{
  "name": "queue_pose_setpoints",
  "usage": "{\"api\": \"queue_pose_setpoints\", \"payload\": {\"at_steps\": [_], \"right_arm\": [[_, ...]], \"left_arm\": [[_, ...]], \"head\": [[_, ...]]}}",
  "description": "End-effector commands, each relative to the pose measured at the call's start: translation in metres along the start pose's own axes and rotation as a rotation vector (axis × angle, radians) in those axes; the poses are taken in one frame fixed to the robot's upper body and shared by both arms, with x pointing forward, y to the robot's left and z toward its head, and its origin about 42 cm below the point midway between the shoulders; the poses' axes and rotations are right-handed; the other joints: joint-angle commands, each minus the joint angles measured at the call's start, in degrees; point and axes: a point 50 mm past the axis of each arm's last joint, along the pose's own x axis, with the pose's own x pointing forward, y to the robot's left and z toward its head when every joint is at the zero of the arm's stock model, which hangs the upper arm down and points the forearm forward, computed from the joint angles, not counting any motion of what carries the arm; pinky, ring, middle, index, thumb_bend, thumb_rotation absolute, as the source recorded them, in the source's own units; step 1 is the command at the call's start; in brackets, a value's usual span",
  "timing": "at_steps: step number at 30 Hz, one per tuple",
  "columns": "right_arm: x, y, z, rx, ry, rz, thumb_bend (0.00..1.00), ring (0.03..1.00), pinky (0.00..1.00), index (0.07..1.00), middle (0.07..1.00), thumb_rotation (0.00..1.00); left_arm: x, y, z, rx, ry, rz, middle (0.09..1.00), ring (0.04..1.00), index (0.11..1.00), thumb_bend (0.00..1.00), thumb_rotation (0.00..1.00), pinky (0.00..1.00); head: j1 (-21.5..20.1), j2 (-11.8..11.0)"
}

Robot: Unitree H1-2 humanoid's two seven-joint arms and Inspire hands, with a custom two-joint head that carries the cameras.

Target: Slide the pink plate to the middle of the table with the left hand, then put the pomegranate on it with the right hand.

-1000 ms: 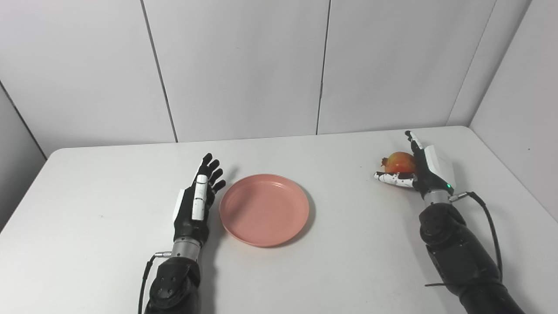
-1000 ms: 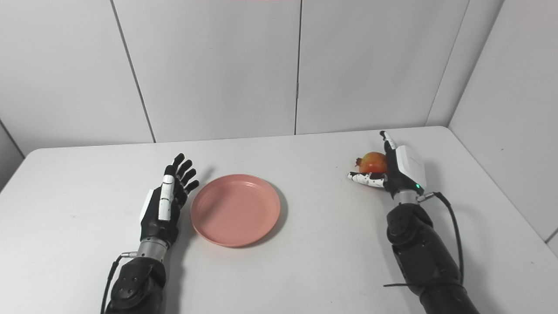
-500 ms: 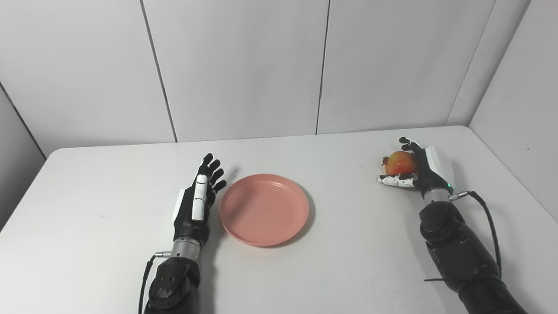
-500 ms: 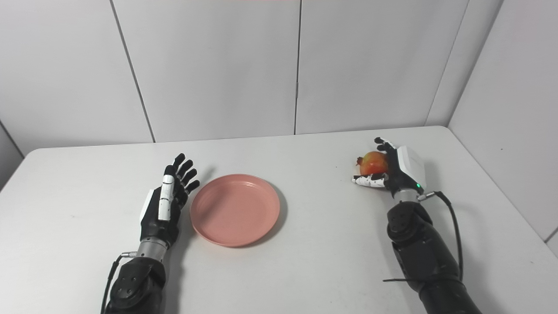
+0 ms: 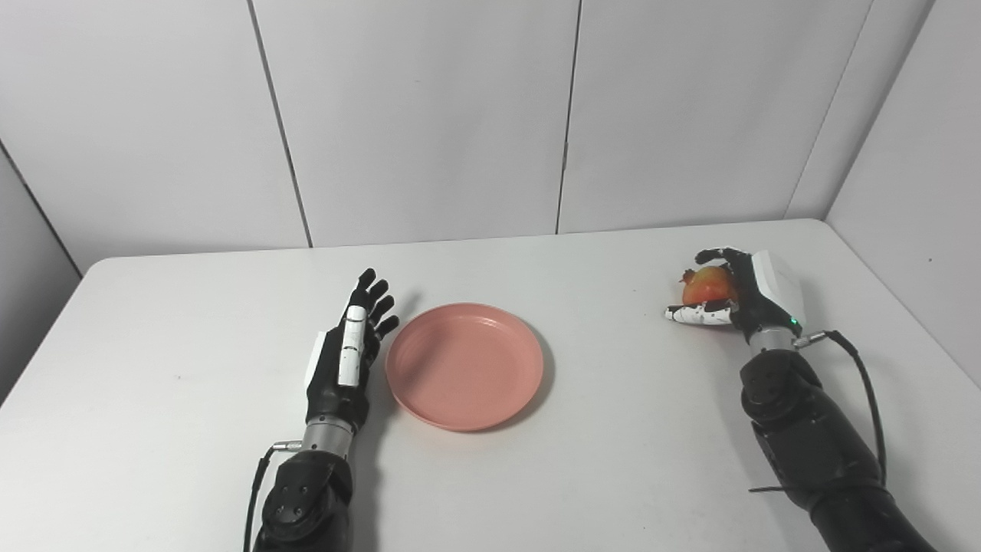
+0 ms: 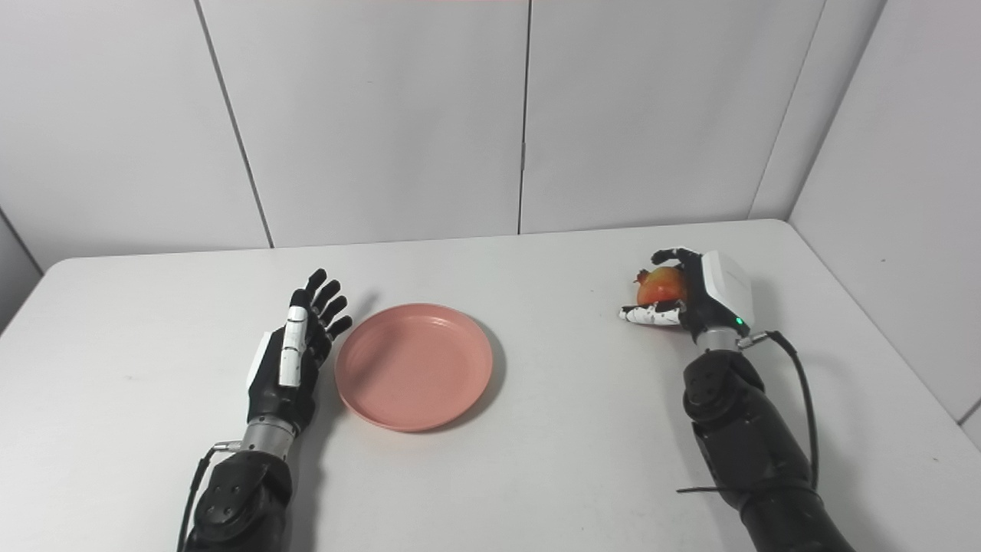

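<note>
At lower left of centre, the robot's left hand [image 5: 345, 360] rests open on the white table [image 5: 153, 368], fingers spread and empty, just beside the pink plate [image 5: 464, 366] at mid-frame. At right, the right hand [image 5: 747, 295] curls its fingers [image 5: 709, 254] over the pomegranate [image 5: 705, 286], thumb extended beneath, well apart from the plate.

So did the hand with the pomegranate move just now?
Yes. The right hand curled its fingers over the pomegranate, closing on it. The pink plate and the left hand stayed put.
</note>
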Motion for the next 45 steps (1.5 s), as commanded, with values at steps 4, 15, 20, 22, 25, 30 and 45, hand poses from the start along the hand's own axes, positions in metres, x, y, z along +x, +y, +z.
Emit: {"api": "queue_pose_setpoints", "payload": {"at_steps": [4,15,20,22,25,30,45], "right_arm": [[0.010,-0.018,0.013,0.000,-0.045,-0.084,0.51,0.370,0.31,0.554,0.477,0.00],[0.004,-0.023,0.033,0.090,-0.146,-0.164,0.51,0.390,0.32,0.543,0.472,0.00],[0.000,-0.025,0.046,0.123,-0.173,-0.162,0.51,0.387,0.30,0.546,0.470,0.00],[-0.004,-0.026,0.051,0.138,-0.190,-0.158,0.51,0.391,0.31,0.545,0.472,0.00],[-0.008,-0.028,0.057,0.187,-0.226,-0.153,0.51,0.401,0.34,0.539,0.480,0.00],[-0.017,-0.034,0.070,0.237,-0.288,-0.151,0.51,0.402,0.35,0.530,0.489,0.00],[-0.048,-0.032,0.109,0.364,-0.493,-0.133,0.51,0.387,0.33,0.546,0.479,0.00]], "left_arm": [[0.009,-0.007,0.015,-0.001,-0.052,-0.016,0.949,0.939,0.938,0.53,1.00,0.90],[0.011,-0.012,0.013,0.002,-0.049,-0.007,0.948,0.937,0.937,0.55,1.00,0.90],[0.011,-0.014,0.012,0.002,-0.043,0.000,0.946,0.936,0.932,0.56,1.00,0.89],[0.012,-0.015,0.012,0.005,-0.044,0.000,0.949,0.938,0.933,0.56,1.00,0.89],[0.013,-0.017,0.012,0.001,-0.043,-0.002,0.955,0.945,0.939,0.55,1.00,0.90],[0.015,-0.022,0.012,0.006,-0.036,0.006,0.956,0.949,0.940,0.57,1.00,0.91],[0.020,-0.031,0.009,0.038,-0.018,0.005,0.962,0.954,0.953,0.58,1.00,0.91]], "head": [[0.28,0.07],[1.53,0.03],[1.90,-0.07],[2.17,-0.10],[2.89,0.00],[3.50,-0.04],[5.87,-0.37]]}}
